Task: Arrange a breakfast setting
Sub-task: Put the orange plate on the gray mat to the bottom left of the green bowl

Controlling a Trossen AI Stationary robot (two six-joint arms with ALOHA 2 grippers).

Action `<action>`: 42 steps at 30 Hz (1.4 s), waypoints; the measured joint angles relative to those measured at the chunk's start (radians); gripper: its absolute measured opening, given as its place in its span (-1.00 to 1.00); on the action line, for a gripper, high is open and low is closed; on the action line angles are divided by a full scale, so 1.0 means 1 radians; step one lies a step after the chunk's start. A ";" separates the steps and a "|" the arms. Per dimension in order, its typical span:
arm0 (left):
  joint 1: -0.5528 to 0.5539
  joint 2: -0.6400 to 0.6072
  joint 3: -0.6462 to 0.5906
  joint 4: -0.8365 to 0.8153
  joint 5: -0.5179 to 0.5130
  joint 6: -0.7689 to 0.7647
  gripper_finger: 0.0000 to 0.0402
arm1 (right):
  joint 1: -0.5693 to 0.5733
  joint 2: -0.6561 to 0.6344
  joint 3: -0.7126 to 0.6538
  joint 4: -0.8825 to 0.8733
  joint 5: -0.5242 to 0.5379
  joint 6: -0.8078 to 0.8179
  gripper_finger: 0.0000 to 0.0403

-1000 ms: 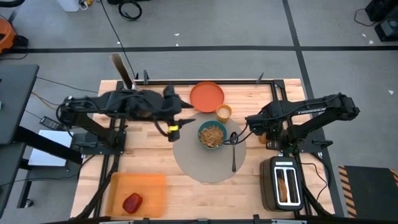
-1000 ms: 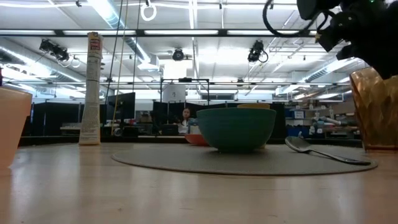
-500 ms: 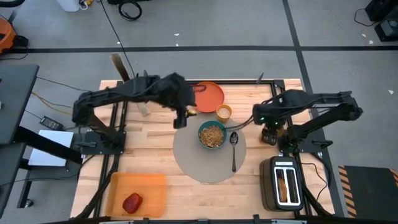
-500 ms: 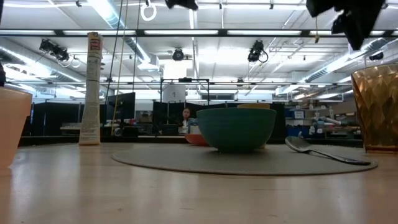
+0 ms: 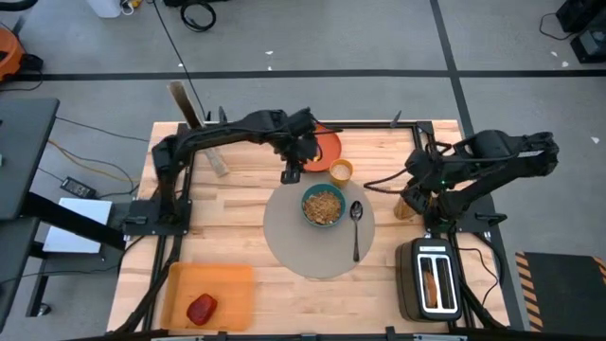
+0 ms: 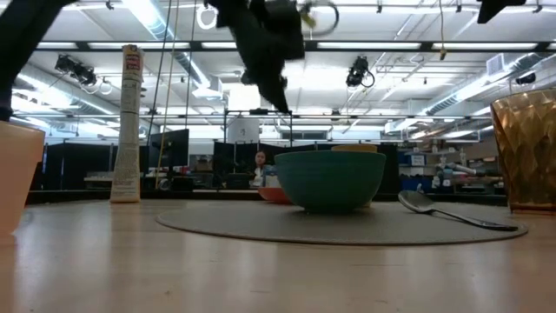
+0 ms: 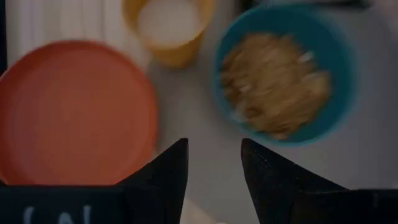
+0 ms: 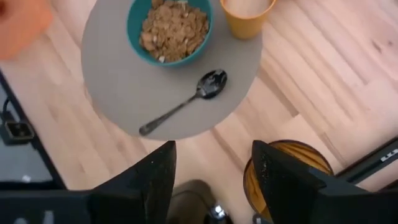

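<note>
The round grey mat point(image 5: 317, 242) lies mid-table. On it stand the teal bowl point(image 5: 323, 205), which has cereal in it, and the metal spoon point(image 5: 356, 225) to its right. The small yellow cup point(image 5: 341, 171) stands at the mat's far edge, and the orange plate point(image 5: 318, 147) lies beyond it. My left gripper point(image 7: 214, 168) is open and empty. It hovers above the table between plate and bowl, as the high view point(image 5: 290, 173) shows. My right gripper point(image 8: 214, 180) is open and empty, raised right of the mat point(image 5: 393, 185). The red apple point(image 5: 201, 309) lies on an orange tray. A toast slice point(image 5: 429, 282) sits in the toaster.
An amber glass point(image 5: 407, 206) stands right of the mat, under my right arm. The black-and-silver toaster point(image 5: 431, 279) is at the near right corner. The orange tray point(image 5: 222, 284) is at the near left. The cereal box point(image 5: 187, 106) stands at the far left edge.
My left gripper has come down and now hangs beside the orange plate. My right gripper has risen. The spoon stays on the mat.
</note>
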State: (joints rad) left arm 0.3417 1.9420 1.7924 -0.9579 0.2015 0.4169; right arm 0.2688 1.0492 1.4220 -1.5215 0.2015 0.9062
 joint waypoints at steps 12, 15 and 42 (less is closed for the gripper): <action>0.043 0.209 0.000 0.078 -0.104 0.157 0.01 | 0.036 0.064 0.000 0.033 0.073 -0.008 0.08; 0.049 0.253 0.000 0.109 -0.207 0.183 0.13 | 0.036 0.077 0.000 0.034 0.089 -0.010 0.08; -0.019 0.338 0.005 0.145 -0.303 0.234 -0.93 | 0.035 0.085 -0.001 0.063 0.125 -0.011 0.08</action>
State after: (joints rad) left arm 0.3226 2.2799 1.7969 -0.8130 -0.1019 0.6505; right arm 0.3035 1.1343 1.4212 -1.4586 0.3269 0.8955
